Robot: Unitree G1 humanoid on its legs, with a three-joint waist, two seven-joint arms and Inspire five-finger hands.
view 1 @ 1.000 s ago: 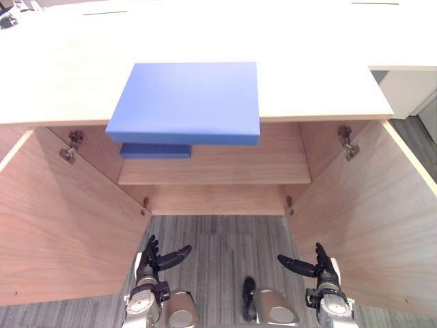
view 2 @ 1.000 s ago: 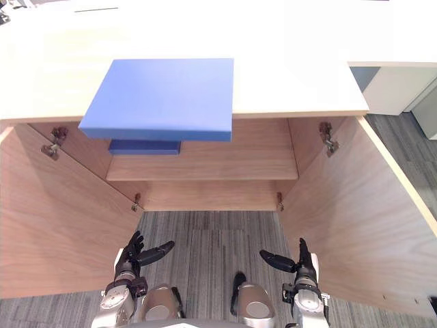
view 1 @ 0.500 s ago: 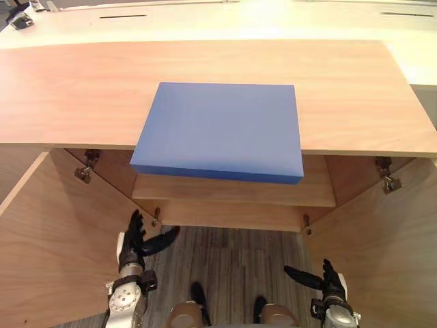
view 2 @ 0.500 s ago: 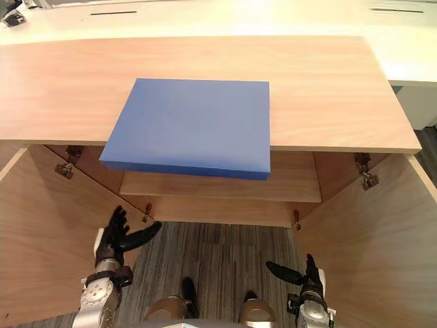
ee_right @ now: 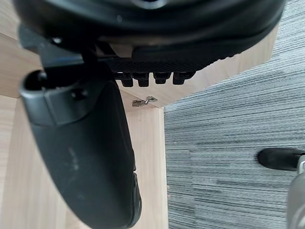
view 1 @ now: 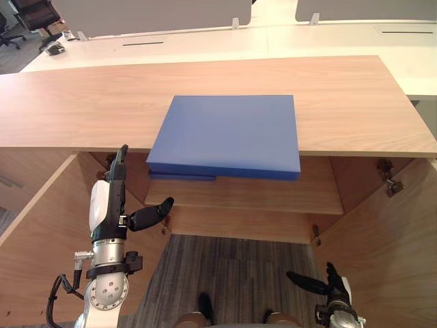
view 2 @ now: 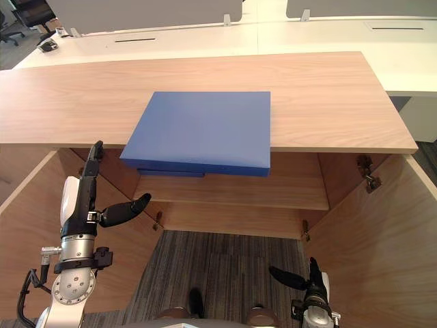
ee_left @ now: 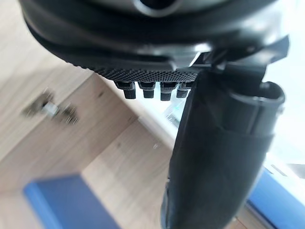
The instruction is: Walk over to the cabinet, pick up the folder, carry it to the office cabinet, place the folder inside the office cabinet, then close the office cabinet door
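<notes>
A blue folder (view 1: 229, 135) lies flat on the wooden cabinet top (view 1: 82, 102), its near edge jutting over the front. Under it a second, darker blue folder (view 1: 183, 176) lies on the inner shelf (view 1: 259, 195). My left hand (view 1: 109, 201) is raised in front of the cabinet's open left side, fingers straight and thumb spread, below and left of the folder, holding nothing. My right hand (view 1: 328, 290) hangs low over the carpet, fingers straight, empty. The left wrist view has a blue folder (ee_left: 66, 202) past the hand.
Both cabinet doors stand open: the left door (view 1: 41, 253) and the right door (view 1: 389, 260) flank the opening. Grey carpet (view 1: 239, 273) lies in front. White desks (view 1: 205, 41) run behind the cabinet, with an office chair (view 1: 34, 14) at the far left.
My left hand has risen from low by the floor to the level of the shelf. The camera has tilted up, so the cabinet top and the desks behind show more.
</notes>
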